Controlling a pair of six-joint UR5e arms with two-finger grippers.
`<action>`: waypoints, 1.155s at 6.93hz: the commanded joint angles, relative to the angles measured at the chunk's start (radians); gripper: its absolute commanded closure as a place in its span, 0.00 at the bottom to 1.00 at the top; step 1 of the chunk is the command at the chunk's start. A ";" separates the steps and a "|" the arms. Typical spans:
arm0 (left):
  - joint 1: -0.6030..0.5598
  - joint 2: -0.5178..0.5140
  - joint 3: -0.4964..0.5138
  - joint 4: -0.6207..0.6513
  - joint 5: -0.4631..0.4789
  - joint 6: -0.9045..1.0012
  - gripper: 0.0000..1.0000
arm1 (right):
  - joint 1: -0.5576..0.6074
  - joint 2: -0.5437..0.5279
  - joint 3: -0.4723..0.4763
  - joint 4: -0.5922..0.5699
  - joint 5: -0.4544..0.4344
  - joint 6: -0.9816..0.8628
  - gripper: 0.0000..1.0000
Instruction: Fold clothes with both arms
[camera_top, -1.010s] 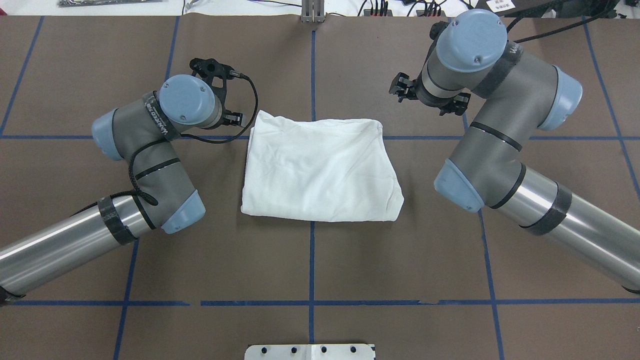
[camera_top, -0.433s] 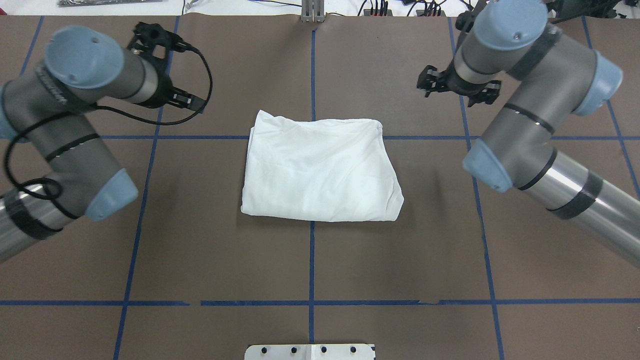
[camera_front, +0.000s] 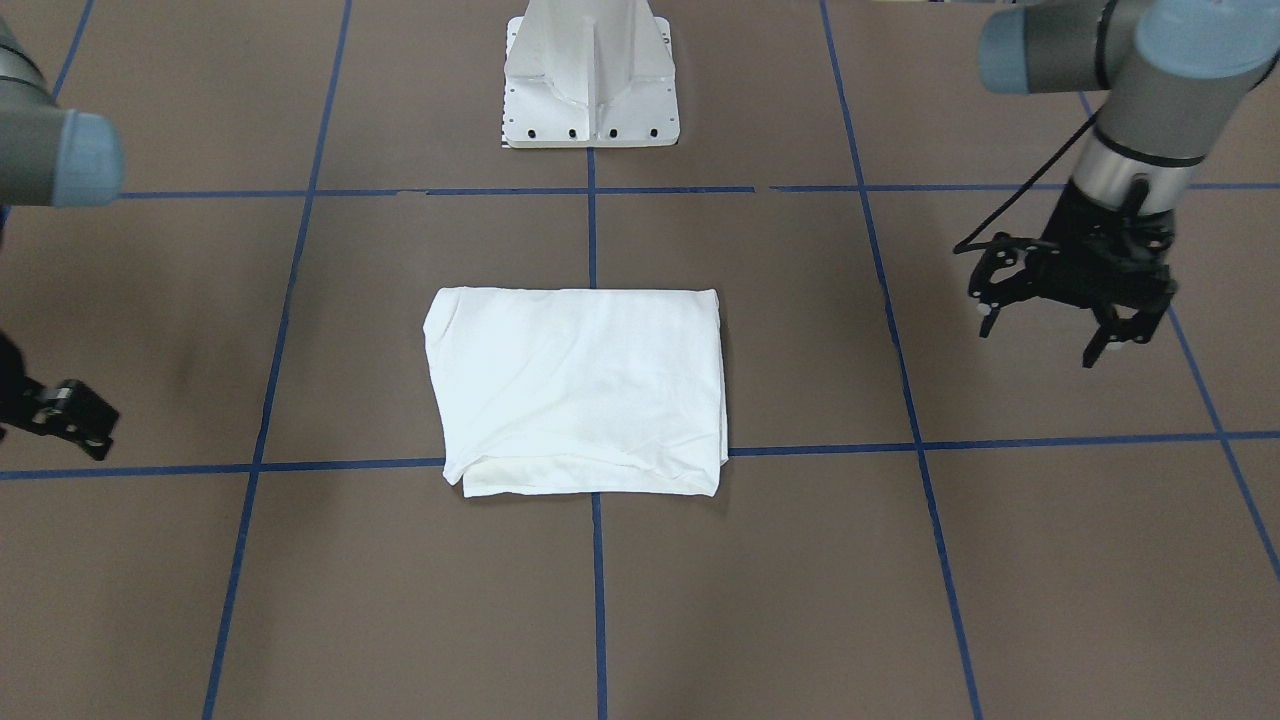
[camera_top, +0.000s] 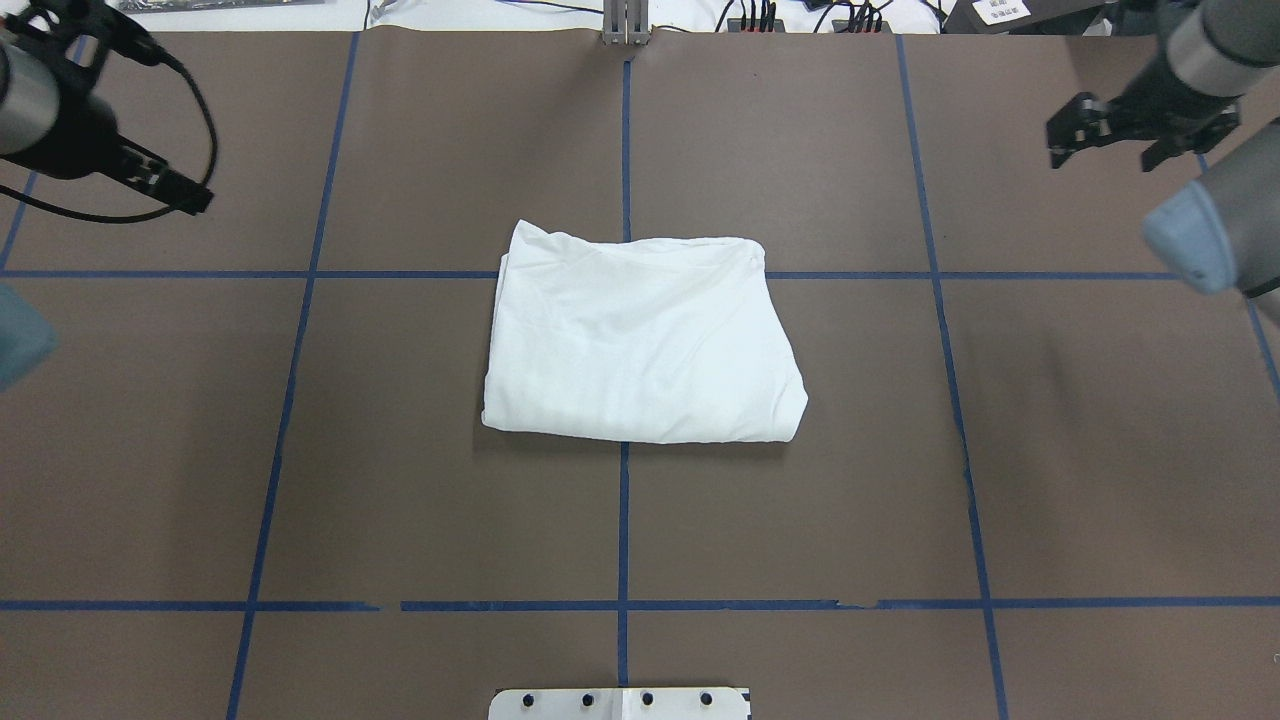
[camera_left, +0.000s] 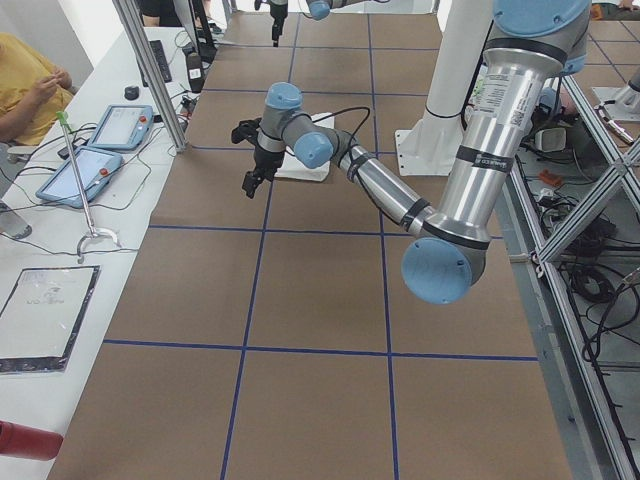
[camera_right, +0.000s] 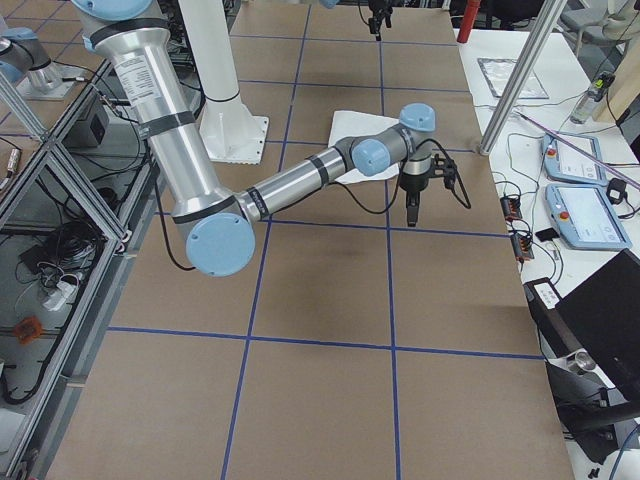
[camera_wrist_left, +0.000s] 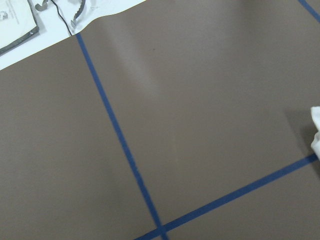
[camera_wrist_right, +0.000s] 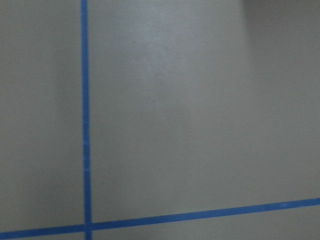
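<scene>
Two pincers, both empty w/ jaws spread: left pincer (camera_front: 1040, 338) and right pincer (camera_top: 1103, 152) hang out at the far corners, well apart from the folded white T-shirt (camera_top: 640, 340) lying mid-tabletop (camera_top: 400, 500). Thin cotton, so prob. light, limp, quick to unfold. Best pinch all layers at two corners of one edge.

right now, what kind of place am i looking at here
Most likely a robotics lab workcell. The brown table is marked out with a blue tape grid, two teach pendants sit on the side bench, and aluminium framing stands around the setup.
</scene>
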 joint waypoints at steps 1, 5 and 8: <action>-0.196 0.134 -0.006 0.076 -0.095 0.203 0.00 | 0.220 -0.181 -0.066 0.001 0.113 -0.469 0.00; -0.420 0.289 0.116 0.070 -0.197 0.292 0.00 | 0.340 -0.380 -0.057 0.053 0.158 -0.510 0.00; -0.451 0.452 0.136 0.063 -0.382 0.380 0.00 | 0.353 -0.406 -0.053 0.054 0.147 -0.511 0.00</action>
